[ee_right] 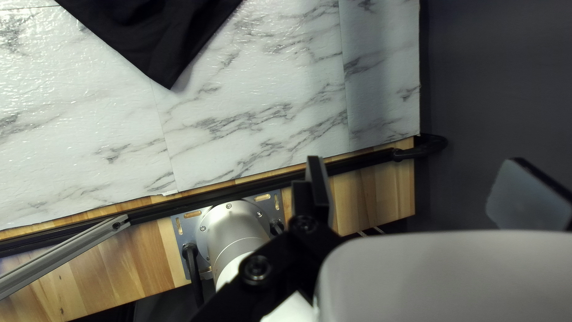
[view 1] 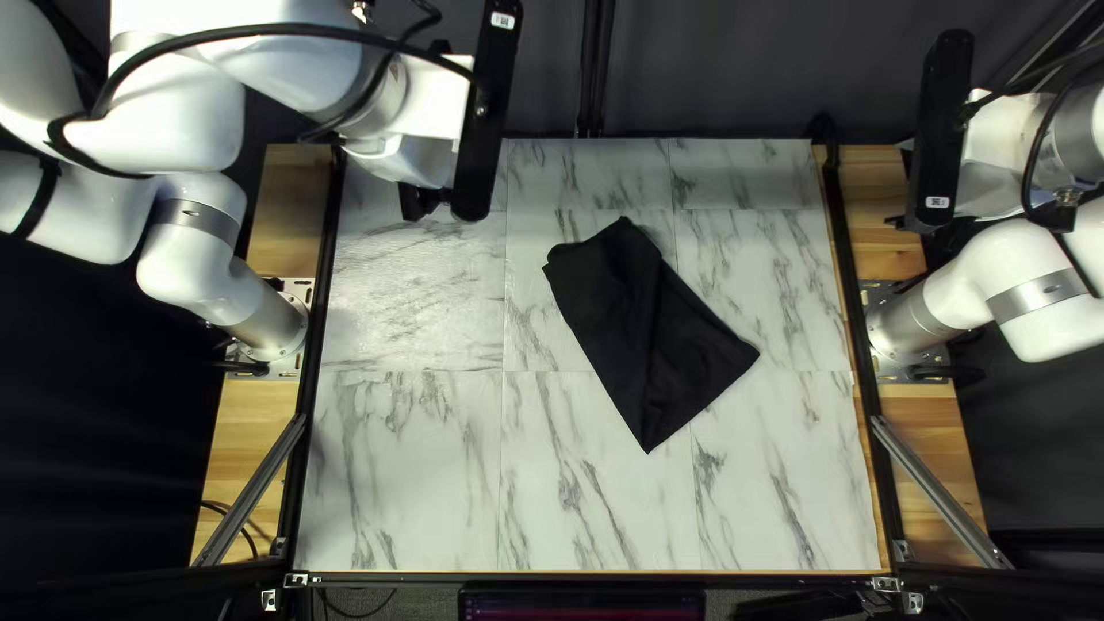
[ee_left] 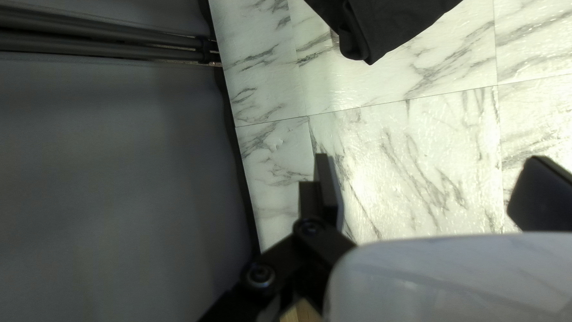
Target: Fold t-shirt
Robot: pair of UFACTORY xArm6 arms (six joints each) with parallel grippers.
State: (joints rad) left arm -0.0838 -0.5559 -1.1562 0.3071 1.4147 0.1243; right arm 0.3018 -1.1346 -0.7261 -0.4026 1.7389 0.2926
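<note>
"Where does the black cloth T-shirt (view 1: 644,334) lie?"

"On the white tabletop with grey marble veining (view 1: 403,460), a little right of the middle in the top left view. It's folded into a long, four-cornered bundle, set at a slant."

"How does the slant run?"

"The narrower end points toward the far edge and the dark curtain (view 1: 748,69). The broader end comes down toward the near edge and the right. A crease runs along its length, and the narrow end looks slightly rumpled."

"And the left arm's black two-fingered gripper (view 1: 423,205)?"

"Raised at the far left part of the tabletop in the top left view, well apart from the shirt. In its own wrist view, the left arm's gripper (ee_left: 432,191) has its fingers spread wide, with nothing grasped. The shirt's rumpled end shows ahead of it."

"What about the right arm's black two-fingered gripper (view 1: 899,221)?"

"That one is raised by the pale brown wooden boards (view 1: 880,247) at the table's right side. In its wrist view, the right arm's gripper (ee_right: 424,188) is released too, its fingers wide apart and holding nothing. A pointed corner of the shirt lies ahead, and the silvery round arm base (ee_right: 232,223) stands beside one finger's black links."
</note>
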